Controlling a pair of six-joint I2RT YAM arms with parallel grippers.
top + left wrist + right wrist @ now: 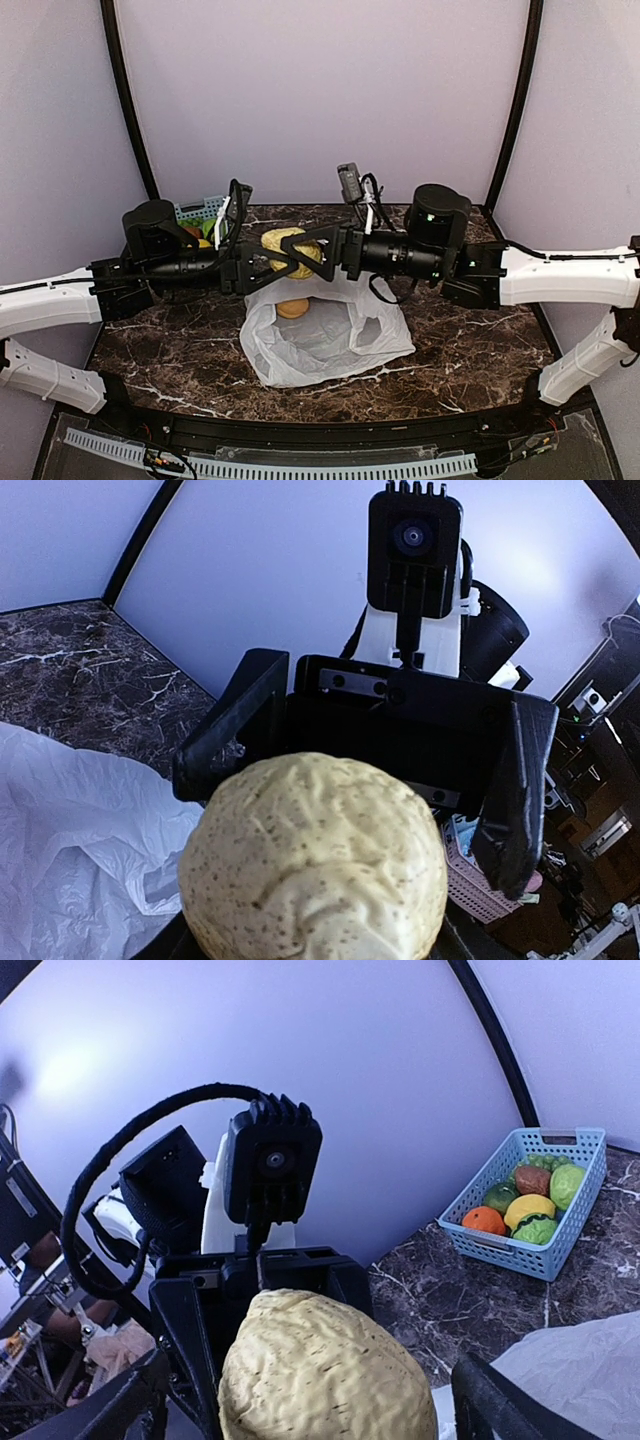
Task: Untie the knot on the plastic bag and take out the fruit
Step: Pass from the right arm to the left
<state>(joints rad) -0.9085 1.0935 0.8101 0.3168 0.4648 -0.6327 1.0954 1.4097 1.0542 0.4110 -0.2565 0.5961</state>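
A tan-yellow, speckled fruit (284,246) hangs in the air above the plastic bag (330,340), between both grippers. My left gripper (262,264) is shut on this fruit (315,860), which fills the bottom of the left wrist view. My right gripper (312,256) faces it with its jaws spread wide around the fruit (320,1370), and a gap shows beside its right finger (490,1400). The white bag lies open and crumpled on the table, with a brownish-orange fruit (292,308) in its mouth. The knot is out of view.
A blue lattice basket (200,210) with green, orange and yellow fruits stands at the back left, by the wall (575,1230). The dark marble table (470,350) stretches around the bag. Both arms span the middle at about the same height.
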